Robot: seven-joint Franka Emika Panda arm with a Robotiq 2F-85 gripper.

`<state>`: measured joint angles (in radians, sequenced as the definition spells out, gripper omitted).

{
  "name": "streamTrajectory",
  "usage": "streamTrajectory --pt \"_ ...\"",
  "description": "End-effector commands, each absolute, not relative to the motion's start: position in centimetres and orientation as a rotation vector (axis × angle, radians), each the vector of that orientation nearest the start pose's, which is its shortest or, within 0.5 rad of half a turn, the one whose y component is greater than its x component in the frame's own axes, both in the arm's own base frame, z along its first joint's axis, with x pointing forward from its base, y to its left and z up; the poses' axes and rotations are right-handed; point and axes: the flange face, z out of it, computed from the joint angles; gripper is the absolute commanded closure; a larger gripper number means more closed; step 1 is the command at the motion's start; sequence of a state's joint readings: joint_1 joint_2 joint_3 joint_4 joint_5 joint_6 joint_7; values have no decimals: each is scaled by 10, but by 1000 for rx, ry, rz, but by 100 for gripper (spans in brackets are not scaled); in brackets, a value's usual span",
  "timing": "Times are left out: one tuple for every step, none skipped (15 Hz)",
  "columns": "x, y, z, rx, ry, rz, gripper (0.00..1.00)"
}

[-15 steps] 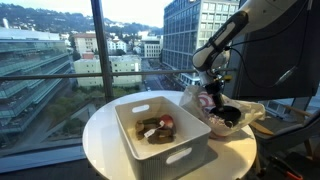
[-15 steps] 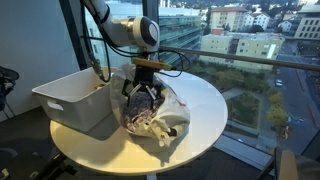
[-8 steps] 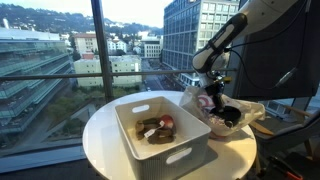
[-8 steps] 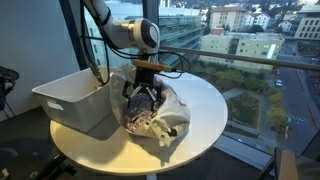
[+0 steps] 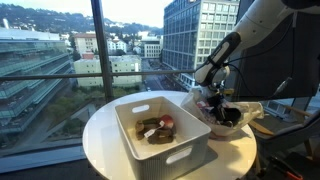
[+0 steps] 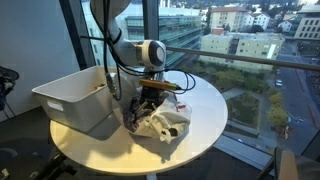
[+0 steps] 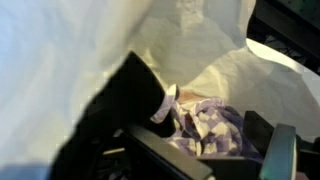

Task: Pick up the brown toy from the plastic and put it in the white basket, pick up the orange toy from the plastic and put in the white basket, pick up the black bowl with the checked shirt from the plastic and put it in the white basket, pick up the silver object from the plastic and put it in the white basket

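Down in the open mouth of the plastic [image 6: 168,124]: pincer [image 6: 149,100], tilted well off straight down, jaws spread to full width and clamped on nothing. Showed, in the wrist view, the shirt [image 7: 212,130] bunched directly between the two jaws, with white film of the plastic [image 7: 80,50] walling the space on the other side. Judged to lie straight below the pincer [image 7: 195,145] rather than off to either side, so that a short vertical drop, with no sideways shift, looked sufficient. Rested heaped in the bowl [image 5: 230,117], glossy black, just beside the pincer [image 5: 212,100] and on the side away from the basket [image 5: 165,160]. Being round, offered no long axis to align with; could not be separated from the dark jaw in the wrist view. Stood just beside the plastic, the basket [image 6: 75,105], within a short carry. Already held the brown toy [image 5: 150,128] and, touching or nearly touching it, the orange toy [image 5: 168,122]. Could not be made out anywhere: the silver object.
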<state>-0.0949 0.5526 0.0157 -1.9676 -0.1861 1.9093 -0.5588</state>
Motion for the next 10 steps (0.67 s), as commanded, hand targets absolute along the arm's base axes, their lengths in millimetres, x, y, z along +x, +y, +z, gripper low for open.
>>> streamTrajectory --pt "553 -57 151 -2945 -796 873 0" --pt "555 -56 151 -2976 -779 852 0" --pt "558 -56 149 -3008 -756 830 0" --pt "561 -56 146 -3041 -722 810 0" --pt "565 -57 143 -3082 -697 805 0" --pt "569 -59 139 -3119 -657 810 0" --pt "570 -59 136 -3123 -636 821 25" --pt "569 -60 134 -3133 -611 825 26" --pt "569 -59 133 -3130 -591 829 32" --pt "568 -59 131 -3130 -581 835 42"
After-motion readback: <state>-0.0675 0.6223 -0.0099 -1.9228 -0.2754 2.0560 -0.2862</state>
